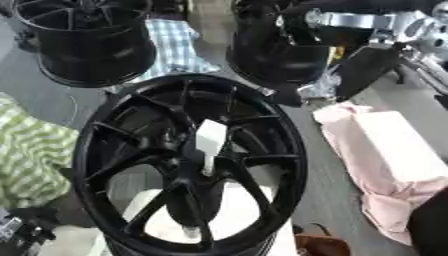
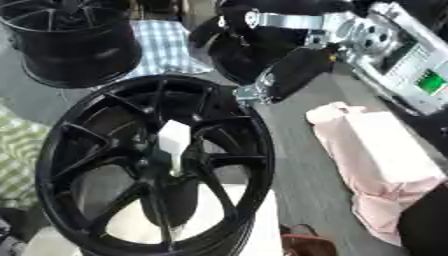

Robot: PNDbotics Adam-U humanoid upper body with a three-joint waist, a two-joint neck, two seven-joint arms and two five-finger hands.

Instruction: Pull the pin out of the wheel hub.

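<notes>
A white pin (image 1: 210, 142) stands in the hub of the black wheel (image 1: 188, 165). The right hand (image 2: 284, 75) blurs above its rim, fingers impossible to read; only the right eye view shows a green-screened device (image 2: 420, 75).

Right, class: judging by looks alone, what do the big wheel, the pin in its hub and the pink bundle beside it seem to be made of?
Wheel: probably cast metal with black paint; rigid thin spokes, dull sheen.
Pin: white, flat-faced, matte; possibly plastic, though painted metal cannot be ruled out.
Pink bundle: soft cloth or a thin bag; it creases and sags.
</notes>
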